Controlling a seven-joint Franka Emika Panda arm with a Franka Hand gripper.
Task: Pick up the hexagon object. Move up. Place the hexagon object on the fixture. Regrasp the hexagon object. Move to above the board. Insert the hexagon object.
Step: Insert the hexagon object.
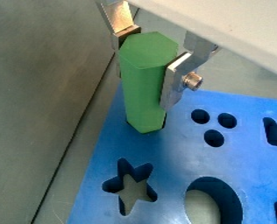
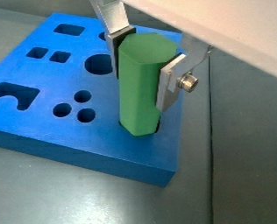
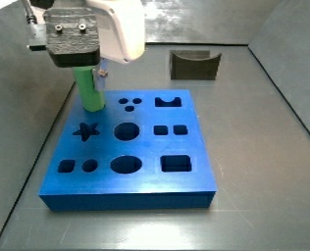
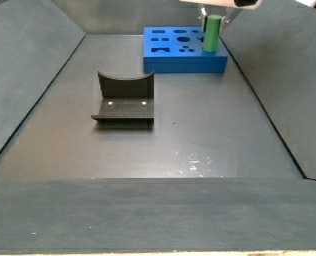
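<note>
The bright green hexagon object [image 1: 145, 83] stands upright with its lower end on or in the blue board [image 1: 240, 162] at a corner; the hole under it is hidden. My gripper [image 1: 152, 59] is shut on its upper part, silver fingers [image 1: 177, 77] pressing opposite flat sides. Both wrist views show this grip, also on the peg [image 2: 141, 83] over the board [image 2: 59, 96]. In both side views the peg [image 3: 89, 90] [image 4: 214, 32] rises from the board's [image 3: 131, 162] [image 4: 174, 55] corner under the gripper [image 3: 87, 69]. The dark fixture [image 3: 193, 65] [image 4: 122, 100] stands apart, with nothing on it.
The board carries star [image 1: 131, 185], circle and square cut-outs. Grey walls [image 3: 14, 108] enclose the floor, close beside the board's edge near the peg.
</note>
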